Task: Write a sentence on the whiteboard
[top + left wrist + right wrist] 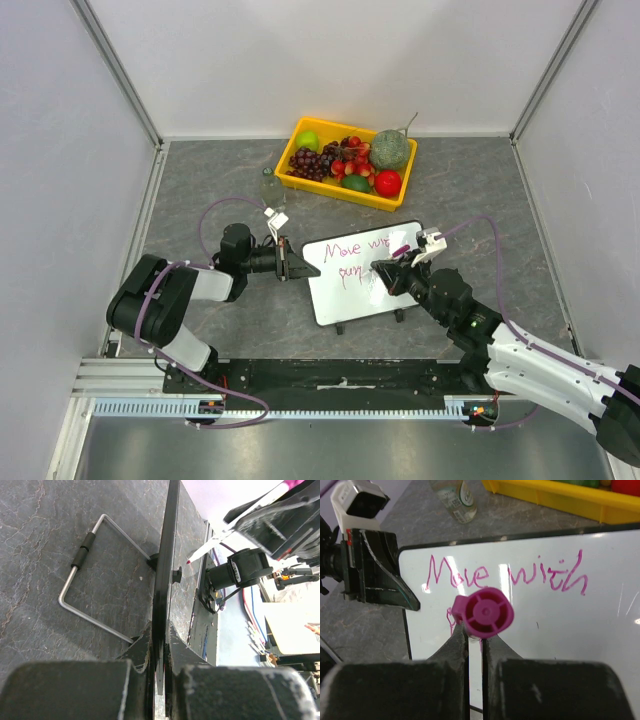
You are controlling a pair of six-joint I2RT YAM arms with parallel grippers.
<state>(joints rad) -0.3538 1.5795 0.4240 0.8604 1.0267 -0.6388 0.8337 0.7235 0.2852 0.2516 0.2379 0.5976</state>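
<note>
Magenta lettering of the sentence point(352, 247) already filled the upper part of the whiteboard point(345, 295). "Move with" stood in the first line. A second line was begun under it, and its letters looked like "pur". The whiteboard lay near the middle of the surface point(200, 180), with a yellow tray point(330, 190) of fruit at its 12 o'clock.

My left tool point(288, 263) was closed on the thin black rim at the board's 9 o'clock. My right tool point(384, 272) was closed around the marker and reached over the board from about 4 o'clock. Whether the tip touched the board, I could not tell.

I judged the main danger to be the board moving. My left tool pinched only a narrow edge, so a hard stroke could turn the board around that point and bend the line. Too much downward pressure could also rock it on its small feet. The round marker could twist between my fingers and lift the tip. My right tool, if it passed low, could smear the fresh first line.
</note>
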